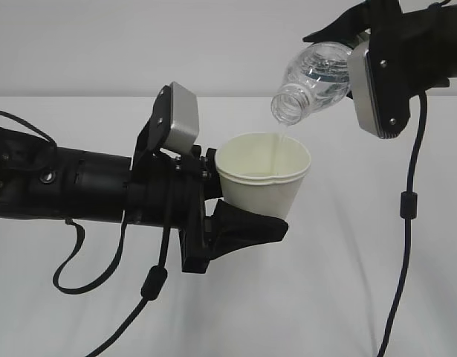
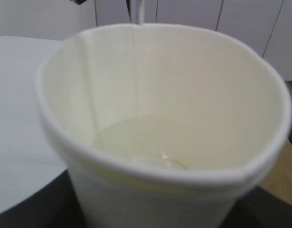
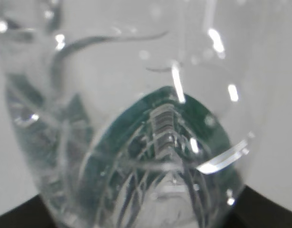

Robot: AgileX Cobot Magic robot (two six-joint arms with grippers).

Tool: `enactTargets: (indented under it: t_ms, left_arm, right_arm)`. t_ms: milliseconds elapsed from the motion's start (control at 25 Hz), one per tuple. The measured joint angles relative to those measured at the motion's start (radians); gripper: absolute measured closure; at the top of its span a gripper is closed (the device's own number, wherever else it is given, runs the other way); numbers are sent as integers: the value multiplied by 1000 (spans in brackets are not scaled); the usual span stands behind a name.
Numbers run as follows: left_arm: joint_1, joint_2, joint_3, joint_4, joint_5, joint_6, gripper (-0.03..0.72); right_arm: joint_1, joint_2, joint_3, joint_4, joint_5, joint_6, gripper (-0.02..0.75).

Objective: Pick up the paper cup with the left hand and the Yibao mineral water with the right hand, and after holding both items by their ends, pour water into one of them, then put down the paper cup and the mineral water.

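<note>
The white paper cup (image 1: 262, 182) (image 2: 160, 142) is held upright above the table, my left hand (image 1: 243, 219) shut on its lower part. A shallow pool of water lies in its bottom, and a thin stream falls into it. Above and to the right, the clear Yibao mineral water bottle (image 1: 313, 78) (image 3: 136, 133) is tilted neck-down, its open mouth just over the cup's rim. My right hand (image 1: 365, 71) is shut on the bottle's rear part, which is mostly hidden behind the gripper. In the right wrist view the bottle fills the frame, green label showing through it.
The white table (image 1: 339, 297) stretches under both arms. Black cables (image 1: 406, 201) hang from the left arm (image 1: 157, 279) and the right arm down toward the tabletop. A plain light wall stands behind.
</note>
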Motion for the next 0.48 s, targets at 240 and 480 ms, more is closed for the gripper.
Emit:
enactTargets:
  t_ms: [240,480]
  left_arm:
    - [0,0,0,0,0,0,225]
    - [0,0,0,0,0,0,225]
  right_arm:
    - [0,0,0,0,0,0,324]
    - [0,0,0,0,0,0,324]
